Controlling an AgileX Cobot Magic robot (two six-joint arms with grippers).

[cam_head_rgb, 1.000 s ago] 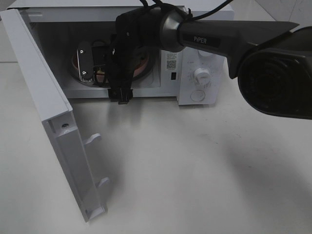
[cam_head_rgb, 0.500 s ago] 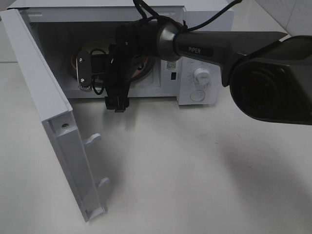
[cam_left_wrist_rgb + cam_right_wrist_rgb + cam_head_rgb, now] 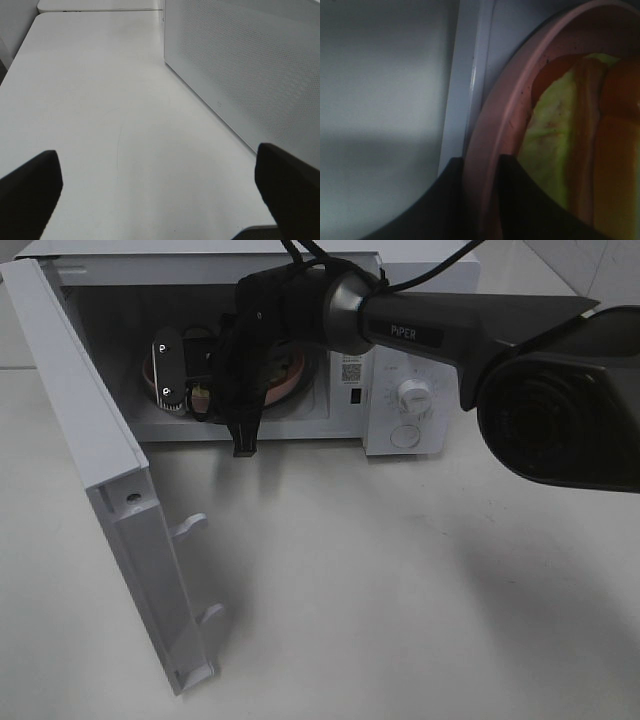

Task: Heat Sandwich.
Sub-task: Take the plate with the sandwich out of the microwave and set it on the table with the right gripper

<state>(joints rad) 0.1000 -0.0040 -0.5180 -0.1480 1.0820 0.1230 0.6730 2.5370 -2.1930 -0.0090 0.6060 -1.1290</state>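
- I see a plain white worktop (image 3: 400, 580), matte, with soft shadows; a second white surface butts against it in the left wrist view.
- White microwave (image 3: 420, 360) at the back, door (image 3: 110, 490) swung wide to the left.
- "PiPER" reads on the right arm (image 3: 418, 333); a small label beside the microwave's knob is too small to read.
- Right gripper (image 3: 480, 172) is pinched on the pink plate (image 3: 492, 115) rim, inside the microwave.
- Sandwich (image 3: 575, 145) lies on that plate.
- Left gripper (image 3: 160, 185) is spread wide above bare worktop.

microwave (image 3: 405, 360): 1 | microwave door (image 3: 90, 470): 1 | knobs (image 3: 412, 395): 2 | pink plate (image 3: 492, 130): 1 | sandwich (image 3: 580, 145): 1 | arms (image 3: 470, 325): 2
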